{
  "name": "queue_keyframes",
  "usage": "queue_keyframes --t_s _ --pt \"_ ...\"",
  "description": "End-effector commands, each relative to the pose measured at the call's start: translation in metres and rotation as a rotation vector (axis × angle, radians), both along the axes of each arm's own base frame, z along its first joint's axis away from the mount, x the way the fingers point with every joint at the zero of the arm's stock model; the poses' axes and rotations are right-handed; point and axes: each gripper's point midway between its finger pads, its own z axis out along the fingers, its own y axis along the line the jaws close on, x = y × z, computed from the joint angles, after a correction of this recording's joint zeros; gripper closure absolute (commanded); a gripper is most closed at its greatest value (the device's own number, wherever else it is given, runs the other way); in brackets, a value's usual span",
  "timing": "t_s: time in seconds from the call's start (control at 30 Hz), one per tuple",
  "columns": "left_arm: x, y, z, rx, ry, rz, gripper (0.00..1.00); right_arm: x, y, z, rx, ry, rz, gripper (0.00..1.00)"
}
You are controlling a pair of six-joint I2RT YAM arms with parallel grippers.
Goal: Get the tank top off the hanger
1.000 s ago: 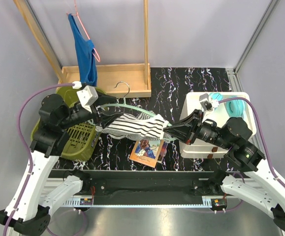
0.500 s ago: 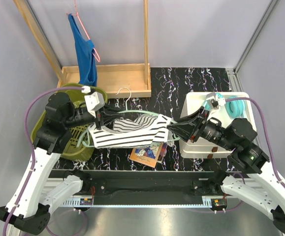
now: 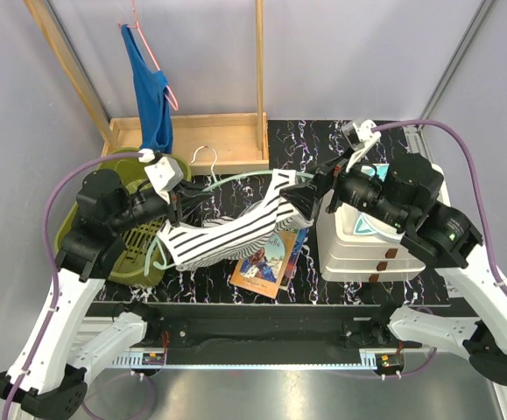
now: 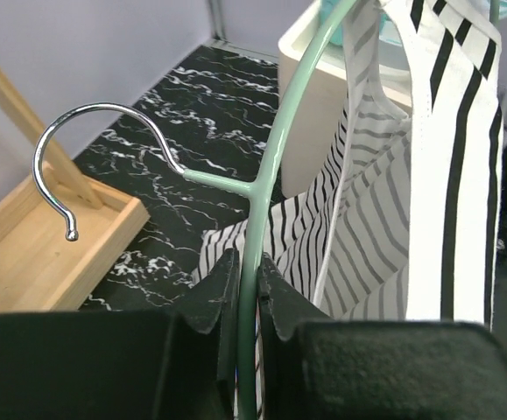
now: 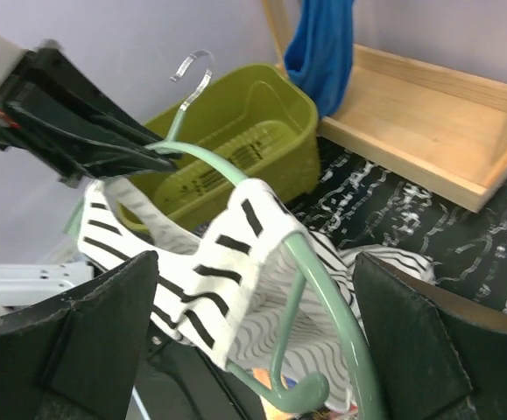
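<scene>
- The hanger (image 4: 266, 166) is clamped on its shoulder arm by the left claw (image 4: 244, 262), steadied for stripping.
- The striped tank top (image 4: 446, 175), draped on it, is straddled by the wide-open right claw (image 5: 253, 262).

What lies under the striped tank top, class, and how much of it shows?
A book lies on the black marbled table below the striped tank top, its lower part showing. Its upper edge is covered by the cloth, and a second, blue book shows beside the first.
</scene>
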Motion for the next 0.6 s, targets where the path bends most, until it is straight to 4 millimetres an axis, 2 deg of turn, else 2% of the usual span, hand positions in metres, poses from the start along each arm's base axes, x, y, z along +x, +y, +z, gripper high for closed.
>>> queue_keyframes --t_s 0.0,0.03,0.1,0.13,0.23,0.3,0.4,0.43,0.5,0.53,0.57 --pt "0.007 0.018 0.048 -0.071 -0.156 0.142 1.00 0.001 -0.018 0.002 -0.107 -0.041 -0.054 0.00" --pt "0.008 0.024 0.053 -0.079 -0.181 0.178 1.00 -0.001 -0.022 0.005 -0.098 -0.051 -0.061 0.00" --pt "0.011 0.030 0.055 -0.088 -0.200 0.221 1.00 -0.002 -0.026 -0.003 -0.107 -0.040 -0.073 0.00" --pt "0.012 0.037 0.062 -0.107 -0.228 0.263 1.00 -0.005 -0.031 -0.004 -0.102 -0.042 -0.082 0.00" --pt "0.009 0.042 0.075 -0.130 -0.277 0.285 1.00 -0.008 -0.038 -0.024 -0.108 0.002 -0.104 0.00" --pt "0.003 0.041 0.081 -0.135 -0.308 0.262 1.00 -0.009 -0.046 -0.026 -0.102 0.009 -0.134 0.00" --pt "-0.005 0.039 0.084 -0.115 -0.354 0.222 1.00 -0.015 -0.059 -0.010 -0.063 0.000 -0.171 0.00" --pt "-0.005 0.037 0.082 -0.100 -0.367 0.208 1.00 -0.019 -0.063 0.003 -0.046 -0.015 -0.168 0.00" --pt "-0.009 0.031 0.074 -0.078 -0.370 0.161 1.00 -0.020 -0.065 0.018 -0.047 -0.053 -0.161 0.00" --pt "-0.010 0.030 0.071 -0.065 -0.380 0.147 1.00 -0.021 -0.066 0.036 -0.034 -0.080 -0.159 0.00" --pt "-0.010 0.028 0.067 -0.059 -0.372 0.135 1.00 -0.021 -0.066 0.046 -0.041 -0.107 -0.159 0.00"
